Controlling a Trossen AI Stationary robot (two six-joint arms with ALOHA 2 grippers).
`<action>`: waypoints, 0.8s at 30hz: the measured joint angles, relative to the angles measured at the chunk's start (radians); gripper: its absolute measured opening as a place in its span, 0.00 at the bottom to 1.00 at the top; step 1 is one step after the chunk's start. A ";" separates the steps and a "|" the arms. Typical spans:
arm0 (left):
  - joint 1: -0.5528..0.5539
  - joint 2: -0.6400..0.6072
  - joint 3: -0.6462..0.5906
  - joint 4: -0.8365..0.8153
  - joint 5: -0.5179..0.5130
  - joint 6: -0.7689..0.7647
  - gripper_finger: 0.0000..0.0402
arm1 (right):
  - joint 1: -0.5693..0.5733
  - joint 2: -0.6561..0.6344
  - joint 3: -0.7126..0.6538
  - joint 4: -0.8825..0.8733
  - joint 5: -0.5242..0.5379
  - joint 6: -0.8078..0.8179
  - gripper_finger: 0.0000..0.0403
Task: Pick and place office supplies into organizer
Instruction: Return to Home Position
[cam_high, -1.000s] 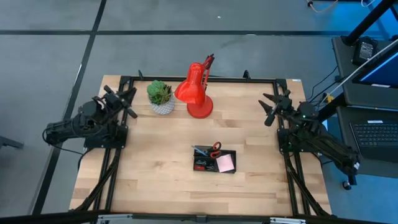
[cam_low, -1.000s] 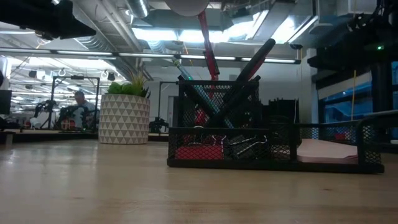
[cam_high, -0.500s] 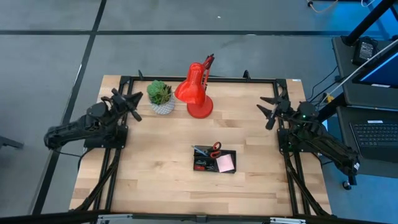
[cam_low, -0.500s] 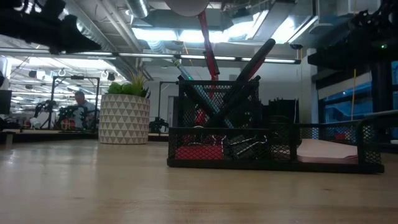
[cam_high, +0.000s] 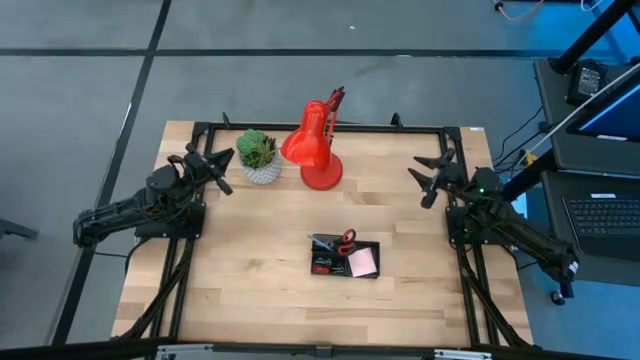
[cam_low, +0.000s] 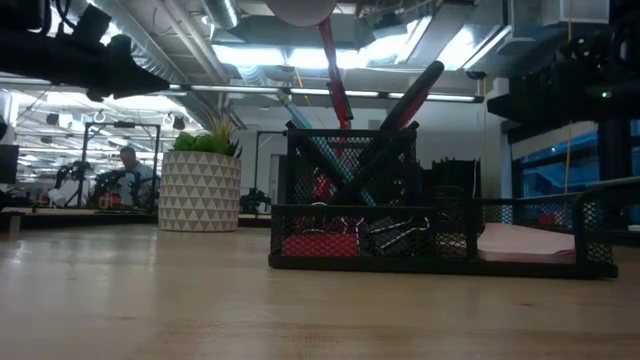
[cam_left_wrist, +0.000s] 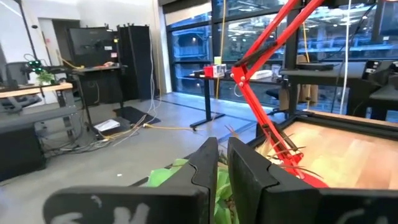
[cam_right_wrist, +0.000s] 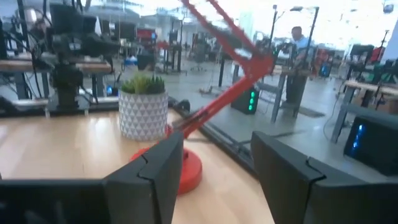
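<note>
The black mesh organizer (cam_high: 344, 257) rests on the wooden table, right of centre toward the near edge. In it are red-handled scissors (cam_high: 346, 237), a pink sticky-note pad (cam_high: 363, 262), upright pens (cam_low: 385, 125) and black clips (cam_low: 395, 235). My left gripper (cam_high: 223, 170) is shut and holds nothing. It hovers at the far left, pointing level at the potted plant. My right gripper (cam_high: 418, 186) is open and holds nothing. It hovers at the far right, well clear of the organizer.
A red desk lamp (cam_high: 318, 150) and a green potted plant (cam_high: 258, 155) stand at the far edge, between the two grippers. A black metal frame (cam_high: 400, 127) borders the table. Bare wood lies around the organizer.
My left gripper has swung toward the potted plant and sunk a little, its fingers staying shut. My right gripper has moved slightly toward the table's middle and tipped down a bit, staying open. The organizer and its contents have not moved.
</note>
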 joint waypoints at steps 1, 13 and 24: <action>0.004 0.000 0.000 0.000 0.006 -0.003 0.08 | 0.000 -0.001 0.000 0.013 0.000 0.001 0.48; 0.011 0.000 -0.081 0.073 0.026 -0.037 0.08 | 0.000 -0.001 0.001 -0.005 0.000 0.020 0.48; 0.011 0.002 -0.126 0.124 0.011 -0.053 0.08 | 0.000 -0.001 0.001 -0.015 0.000 0.023 0.48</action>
